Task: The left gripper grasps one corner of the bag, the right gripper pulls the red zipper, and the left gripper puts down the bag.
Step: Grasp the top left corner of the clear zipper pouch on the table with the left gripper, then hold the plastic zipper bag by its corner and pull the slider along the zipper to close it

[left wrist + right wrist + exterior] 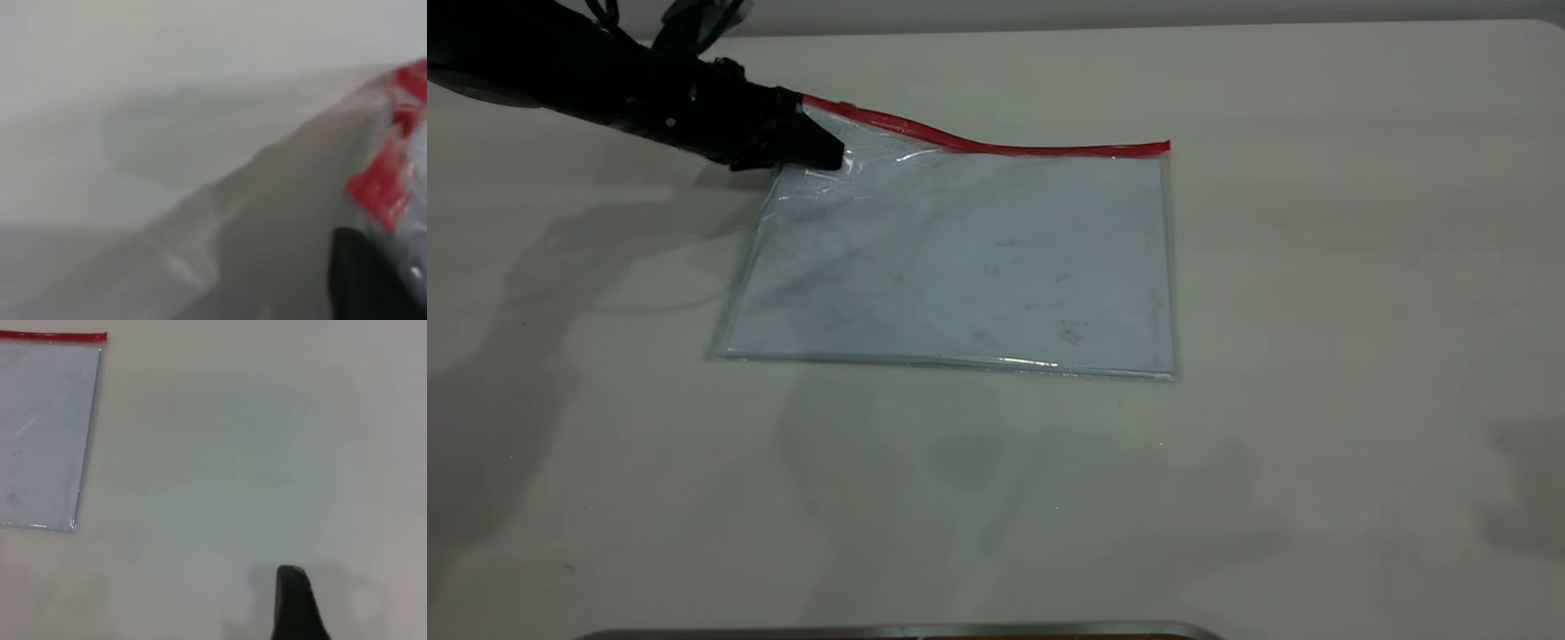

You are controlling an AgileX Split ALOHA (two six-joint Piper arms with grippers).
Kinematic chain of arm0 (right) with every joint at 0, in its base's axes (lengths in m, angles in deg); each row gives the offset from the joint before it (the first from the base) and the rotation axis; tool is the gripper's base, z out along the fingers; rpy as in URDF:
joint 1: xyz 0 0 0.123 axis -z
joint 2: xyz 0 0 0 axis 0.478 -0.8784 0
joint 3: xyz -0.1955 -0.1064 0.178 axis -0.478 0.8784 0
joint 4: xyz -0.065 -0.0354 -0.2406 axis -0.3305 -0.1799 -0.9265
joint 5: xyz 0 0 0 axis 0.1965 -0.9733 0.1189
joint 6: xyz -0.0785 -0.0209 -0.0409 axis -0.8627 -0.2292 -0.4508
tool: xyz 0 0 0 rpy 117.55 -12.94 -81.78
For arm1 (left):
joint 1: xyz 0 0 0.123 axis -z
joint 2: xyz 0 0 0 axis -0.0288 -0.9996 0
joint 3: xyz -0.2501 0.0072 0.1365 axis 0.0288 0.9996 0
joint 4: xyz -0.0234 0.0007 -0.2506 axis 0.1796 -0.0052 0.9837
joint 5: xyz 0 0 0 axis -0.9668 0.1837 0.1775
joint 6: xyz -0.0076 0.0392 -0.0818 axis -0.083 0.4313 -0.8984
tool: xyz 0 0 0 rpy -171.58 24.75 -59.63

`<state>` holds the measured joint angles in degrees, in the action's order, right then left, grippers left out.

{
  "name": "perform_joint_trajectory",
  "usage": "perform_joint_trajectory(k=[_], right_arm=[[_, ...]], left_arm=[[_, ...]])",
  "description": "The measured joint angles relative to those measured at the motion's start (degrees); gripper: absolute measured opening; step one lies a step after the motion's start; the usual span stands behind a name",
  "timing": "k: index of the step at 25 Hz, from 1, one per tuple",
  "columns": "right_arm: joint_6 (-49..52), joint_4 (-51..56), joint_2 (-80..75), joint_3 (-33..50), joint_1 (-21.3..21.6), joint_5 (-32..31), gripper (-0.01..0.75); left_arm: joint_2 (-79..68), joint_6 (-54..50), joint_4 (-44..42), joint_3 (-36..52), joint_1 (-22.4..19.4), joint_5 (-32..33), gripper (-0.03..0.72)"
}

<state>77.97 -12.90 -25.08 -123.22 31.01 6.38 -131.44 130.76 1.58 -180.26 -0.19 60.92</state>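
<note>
The left gripper [818,147] reaches in from the far left of the exterior view, low over the table [1316,356], and its jaws are closing on the corner of the bag [818,133], the one where the red strip ends. That corner sits between the jaws and is raised off the surface, so the plastic just beyond the fingertips rumples and catches the light (the creases fan out from the pinch). In the left wrist view one dark finger [363,277] shows close against the plastic, with the red zipper [383,183] right beside it, blurred but plainly red. Out from the jaws, the red zipper [996,140] slopes down from the lifted corner and then runs flat along the far long edge of the bag [960,267] to the opposite corner; a small thicker spot near the jaws may be the slider, though it cannot be made out for certain. The rest of the bag, bluish-white and smudged, lies flat on the table, its near edge well away from the jaws. The right gripper [297,603] is outside the exterior view; its wrist view shows only one dark fingertip over bare table, well apart from the bag [40,433] and the end of the red zipper [53,335], so whether its jaws are open or closed cannot be told.
</note>
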Motion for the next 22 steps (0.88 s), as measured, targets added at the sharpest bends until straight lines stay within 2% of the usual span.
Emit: perform_joint_trajectory(k=[1, 4, 9, 14, 19, 22], right_arm=[[-0.83, 0.21, 0.0, 0.0, 0.0, 0.46, 0.511], [-4.77, 2.11, -1.1, -0.04, -0.19, 2.5, 0.511], [-14.94, 8.07, -9.07, -0.37, -2.29, 7.79, 0.511], [-25.16, 13.52, -21.19, -3.97, -5.45, 12.07, 0.511], [-34.67, 17.75, -33.92, -11.81, -10.13, 13.69, 0.511], [-38.86, 20.66, -40.46, -16.47, -12.8, 13.87, 0.511]], left_arm=[[0.0, 2.98, 0.0, 0.0, 0.0, 0.78, 0.061], [0.18, 12.47, -0.06, -0.72, 0.0, 4.96, 0.053], [0.7, 27.04, -1.04, -4.41, 0.11, 17.97, 0.051], [1.13, 29.21, -5.22, -9.08, 1.4, 24.73, 0.051], [1.51, 31.05, -14.84, -12.55, 4.15, 26.33, 0.051], [1.51, 31.45, -17.23, -12.86, 5.99, 26.34, 0.051]])
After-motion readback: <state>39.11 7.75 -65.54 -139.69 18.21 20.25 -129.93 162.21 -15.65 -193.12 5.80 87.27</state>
